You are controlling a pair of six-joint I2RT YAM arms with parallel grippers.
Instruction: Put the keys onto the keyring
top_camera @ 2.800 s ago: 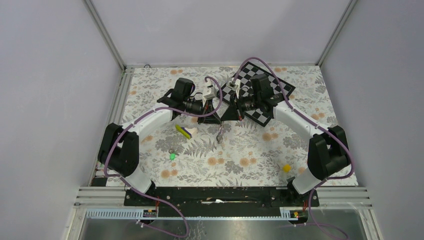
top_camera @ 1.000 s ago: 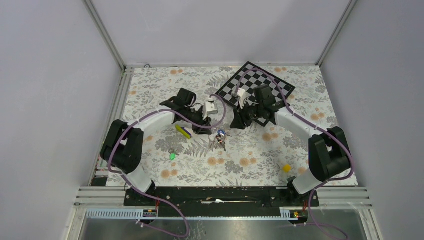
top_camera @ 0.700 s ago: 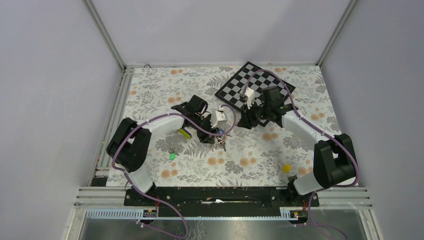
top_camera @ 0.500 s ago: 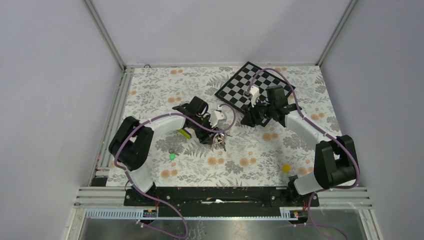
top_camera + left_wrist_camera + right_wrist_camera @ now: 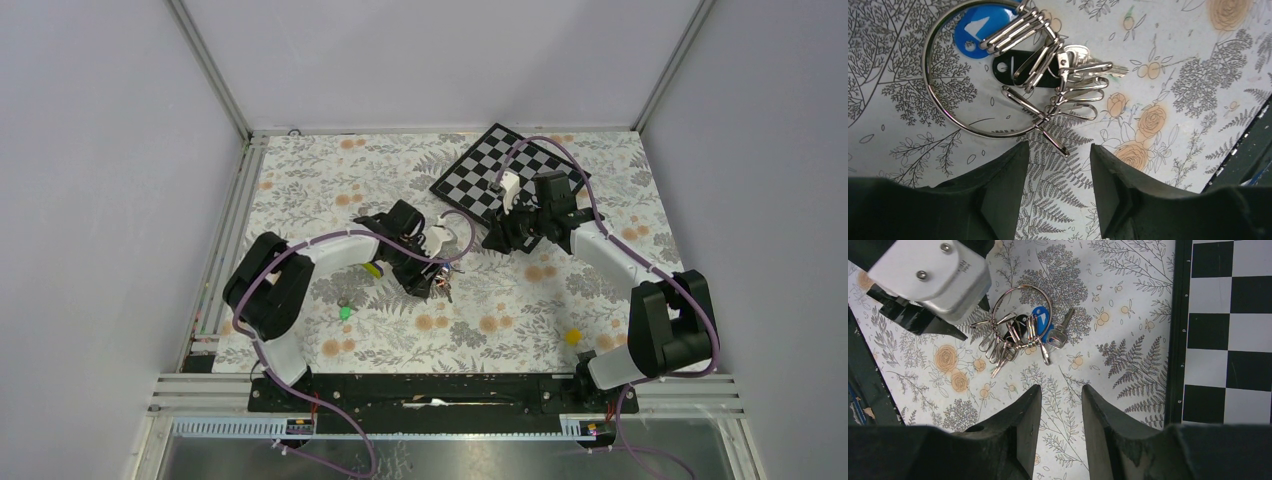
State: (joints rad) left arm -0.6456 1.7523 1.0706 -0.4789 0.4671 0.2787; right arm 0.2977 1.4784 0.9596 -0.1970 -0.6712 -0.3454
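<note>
Floral tablecloth below: my left gripper hangs parted and empty over the keyring; my right gripper is parted, empty too. A shallow pinch could skid the flat ring.

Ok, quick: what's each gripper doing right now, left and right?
Left gripper: open, empty, just short of the thin round silver wire keyring.
Right gripper: open, holding nothing.
</note>
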